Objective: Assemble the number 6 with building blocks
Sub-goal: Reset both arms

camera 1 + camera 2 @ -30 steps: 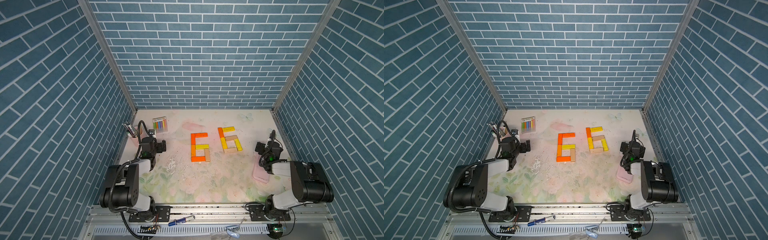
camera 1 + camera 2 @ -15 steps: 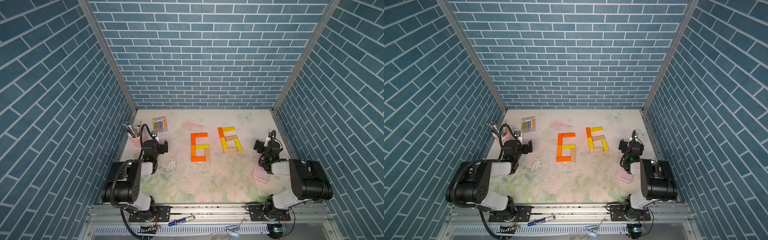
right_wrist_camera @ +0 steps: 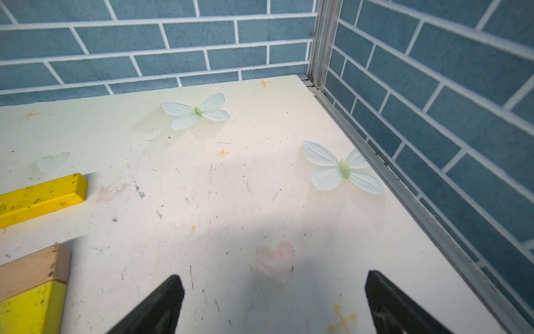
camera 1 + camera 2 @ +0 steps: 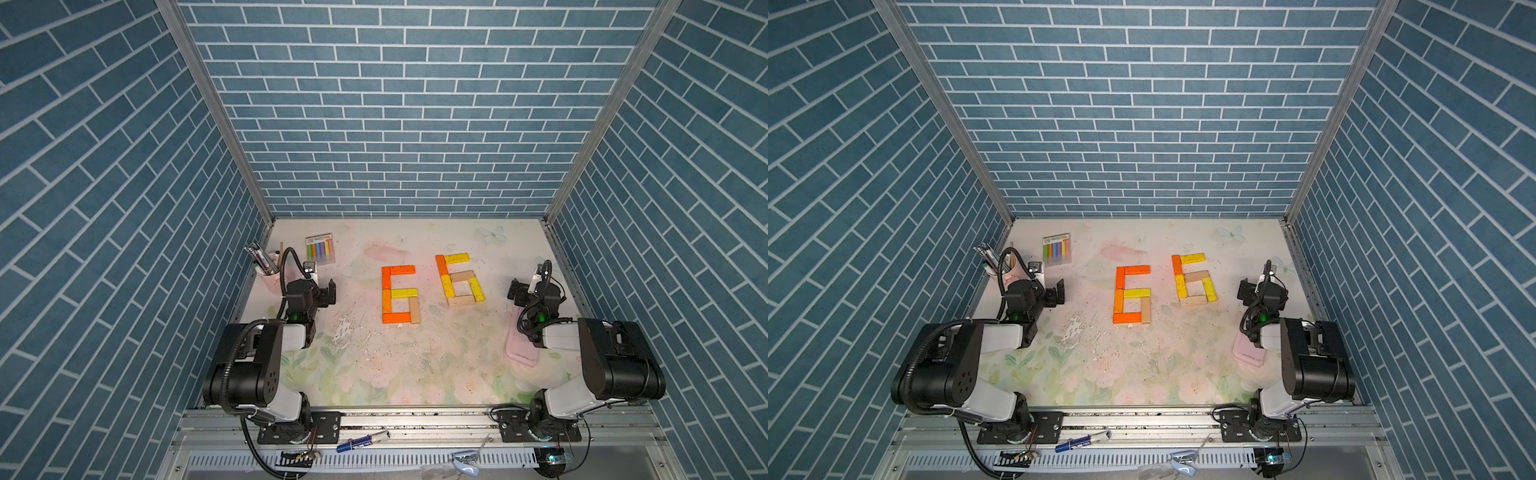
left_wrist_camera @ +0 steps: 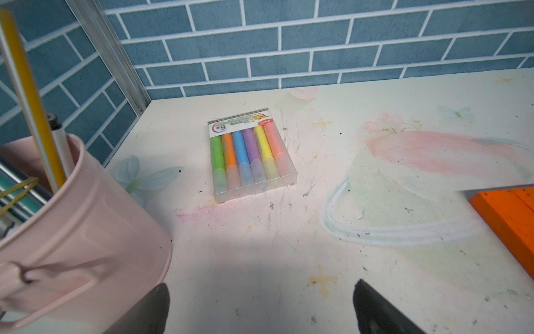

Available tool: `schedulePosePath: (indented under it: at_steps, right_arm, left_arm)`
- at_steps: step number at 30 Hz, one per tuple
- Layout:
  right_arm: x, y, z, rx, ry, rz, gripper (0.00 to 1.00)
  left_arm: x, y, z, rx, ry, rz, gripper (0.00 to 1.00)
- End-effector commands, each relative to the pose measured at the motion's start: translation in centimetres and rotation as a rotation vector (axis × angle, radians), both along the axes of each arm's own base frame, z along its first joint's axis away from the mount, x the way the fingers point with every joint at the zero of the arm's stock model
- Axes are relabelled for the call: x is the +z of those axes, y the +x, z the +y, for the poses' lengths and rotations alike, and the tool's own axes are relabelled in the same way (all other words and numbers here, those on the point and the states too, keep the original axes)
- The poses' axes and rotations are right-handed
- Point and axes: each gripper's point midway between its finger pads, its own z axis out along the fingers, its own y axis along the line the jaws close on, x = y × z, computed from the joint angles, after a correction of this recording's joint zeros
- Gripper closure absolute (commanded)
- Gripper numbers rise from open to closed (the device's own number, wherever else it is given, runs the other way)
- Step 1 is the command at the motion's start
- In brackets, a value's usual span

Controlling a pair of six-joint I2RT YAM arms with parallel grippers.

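Two squared figures of building blocks lie flat at the table's middle in both top views. One number 6 [image 4: 386,280] [image 4: 1120,282] is orange, yellow and tan. To its right a second number 6 [image 4: 462,275], yellow, orange and tan, sits slightly tilted. My left gripper [image 4: 322,284] [image 5: 261,306] stands open and empty, left of the orange figure, whose corner block [image 5: 508,219] shows in the left wrist view. On the other side my right gripper [image 4: 528,282] [image 3: 273,300] is open and empty to the right of the second figure, with its yellow block [image 3: 40,198] and tan block [image 3: 31,269] in the right wrist view.
A clear pack of coloured chalk sticks [image 4: 320,248] [image 5: 248,153] lies at the back left. A pink cup of pens [image 4: 268,274] [image 5: 72,225] stands close beside my left gripper. A pink tray [image 4: 521,345] lies under my right arm. Blue brick walls close three sides.
My left gripper has hardly moved. The right arm has barely moved, and the blocks lie as before.
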Motion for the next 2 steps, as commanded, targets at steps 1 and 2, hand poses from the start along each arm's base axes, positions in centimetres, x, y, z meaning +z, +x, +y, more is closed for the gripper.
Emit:
schedulePosePath:
  at_steps: [1, 2]
  right_arm:
    - [0.13, 0.01, 0.01, 0.014, -0.02, -0.01, 0.01]
    - [0.16, 0.01, 0.02, 0.014, -0.021, -0.011, 0.01]
  left_arm:
    - [0.41, 0.14, -0.18, -0.01, 0.009, -0.022, 0.01]
    - [0.43, 0.08, -0.18, -0.01, 0.009, -0.024, 0.01]
